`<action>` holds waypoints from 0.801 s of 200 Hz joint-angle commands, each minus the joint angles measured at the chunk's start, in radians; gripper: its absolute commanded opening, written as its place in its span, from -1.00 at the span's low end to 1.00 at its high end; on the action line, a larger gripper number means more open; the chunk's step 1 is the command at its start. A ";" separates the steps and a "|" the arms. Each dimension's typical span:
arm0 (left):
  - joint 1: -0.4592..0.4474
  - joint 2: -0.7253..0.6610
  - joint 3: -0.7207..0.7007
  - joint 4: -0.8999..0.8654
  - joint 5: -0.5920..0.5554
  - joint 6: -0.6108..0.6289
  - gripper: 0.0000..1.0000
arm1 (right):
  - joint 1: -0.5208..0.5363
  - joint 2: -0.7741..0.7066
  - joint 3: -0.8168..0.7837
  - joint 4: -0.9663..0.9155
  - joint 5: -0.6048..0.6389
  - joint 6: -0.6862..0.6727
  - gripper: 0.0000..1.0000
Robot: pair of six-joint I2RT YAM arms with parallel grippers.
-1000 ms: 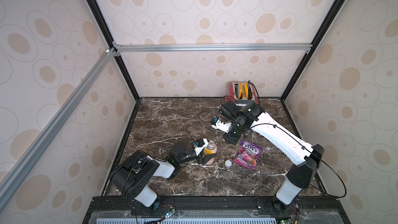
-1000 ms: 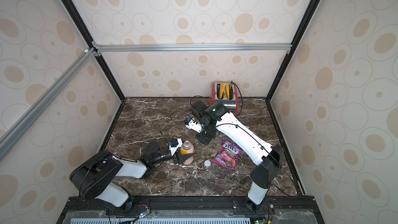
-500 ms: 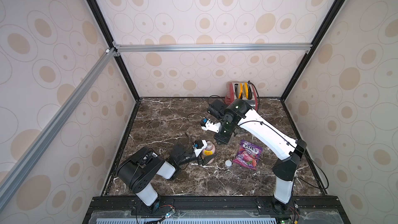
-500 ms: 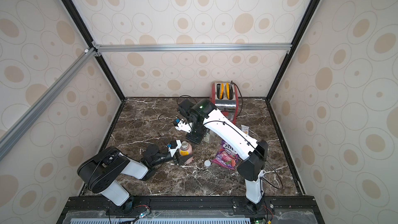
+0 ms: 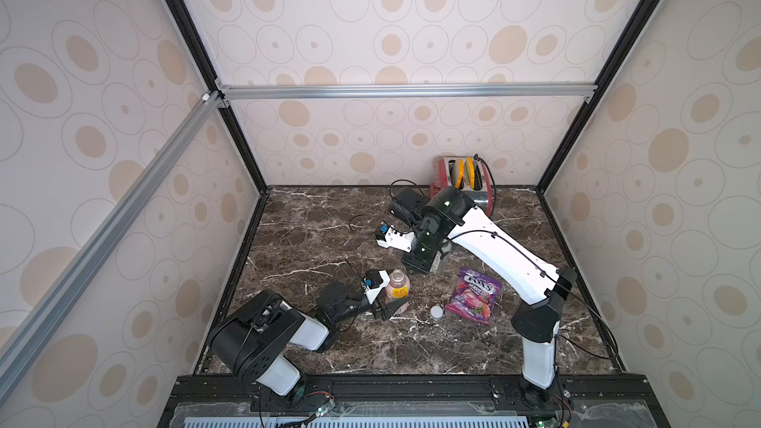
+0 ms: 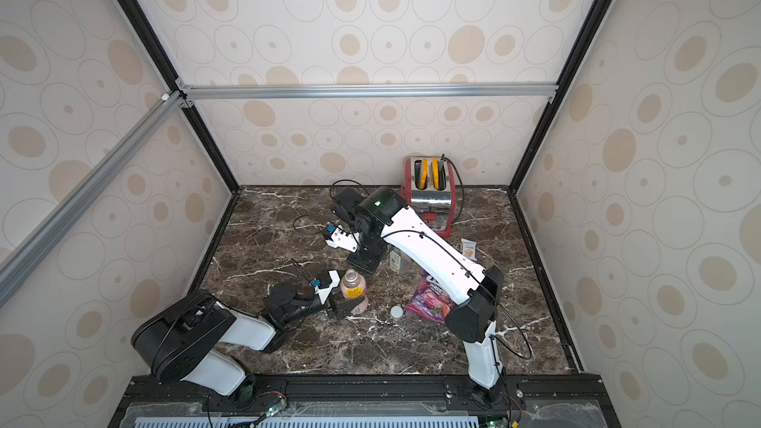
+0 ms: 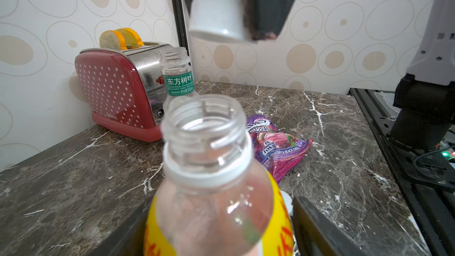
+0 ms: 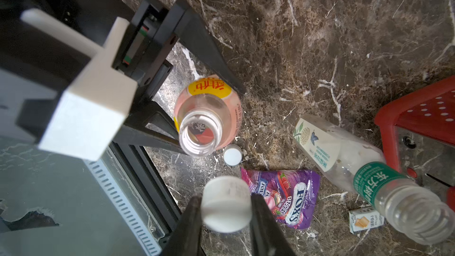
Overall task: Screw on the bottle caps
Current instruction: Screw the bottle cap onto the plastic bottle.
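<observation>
The left arm (image 5: 304,329) and right arm (image 5: 498,253) pair white shells with bulky black joint housings. A thin black cable (image 5: 494,233) runs clipped along the right arm's white link, which shows small dark screw holes. The left hand (image 8: 211,119) and right hand (image 8: 225,205) have black wedge-shaped fingers (image 8: 209,52), white blocky mounts and blue connectors.

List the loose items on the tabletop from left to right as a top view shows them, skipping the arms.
pink drink bottle → loose white cap → purple candy bag → small snack packet
</observation>
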 commanded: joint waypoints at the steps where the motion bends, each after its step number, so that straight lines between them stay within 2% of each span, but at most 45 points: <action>1: -0.009 -0.008 -0.004 0.029 -0.012 0.000 0.69 | 0.014 0.024 0.031 -0.030 -0.023 -0.007 -0.44; 90: -0.009 0.044 0.049 0.029 0.076 -0.025 0.30 | 0.035 0.066 0.069 -0.052 -0.031 -0.008 -0.42; 160: -0.028 0.082 0.080 0.029 0.100 -0.021 0.24 | 0.040 0.076 0.030 -0.063 -0.013 -0.004 -0.41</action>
